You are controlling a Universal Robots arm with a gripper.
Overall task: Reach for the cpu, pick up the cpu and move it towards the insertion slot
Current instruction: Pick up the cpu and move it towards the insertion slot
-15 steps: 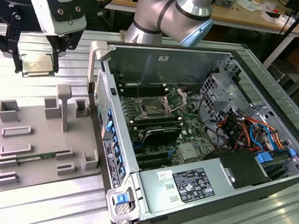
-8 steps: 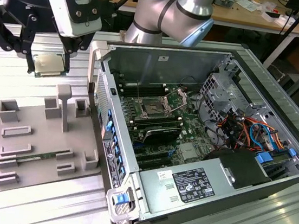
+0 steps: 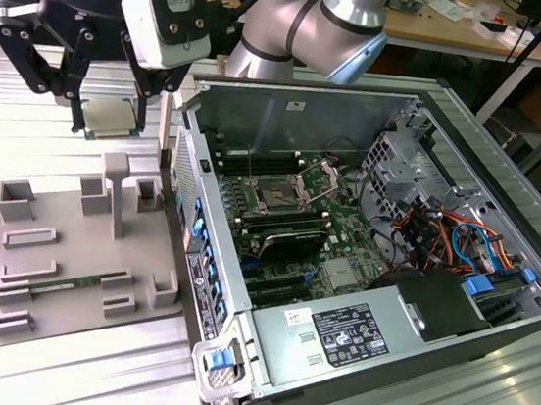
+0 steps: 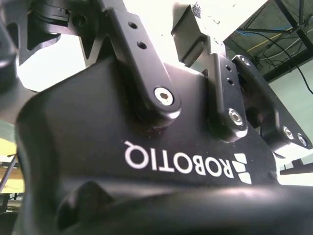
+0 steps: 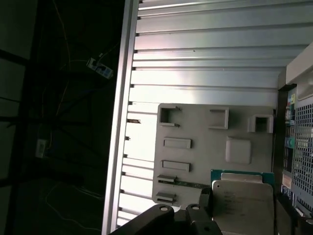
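Claw [image 3: 110, 124] first: in the exterior view you can see its black fingers [image 3: 75, 90] closed in on the cpu [image 3: 113, 116], one on each side, with the chip gripped flat between them. The cpu hangs in the air above the far end of the grey tray [image 3: 59, 236], not touching it, at the exterior view's upper left. In the first wrist view you get the same chip [image 5: 242, 205] from close by (silvery top, a green edge showing along one side), with the tray [image 5: 215, 147] and the ribbed metal surface [image 5: 195, 63] beneath it. The insertion slot [image 3: 276, 198] sits on the green board inside the open computer case [image 3: 415, 309], its metal frame swung up. It is well apart from the cpu, toward the exterior view's right, and the case wall stands between the two. You can also see a green memory stick [image 3: 58, 287] lying in a groove of the tray near its close edge. The second wrist view looks along the claw's black body and finger links.
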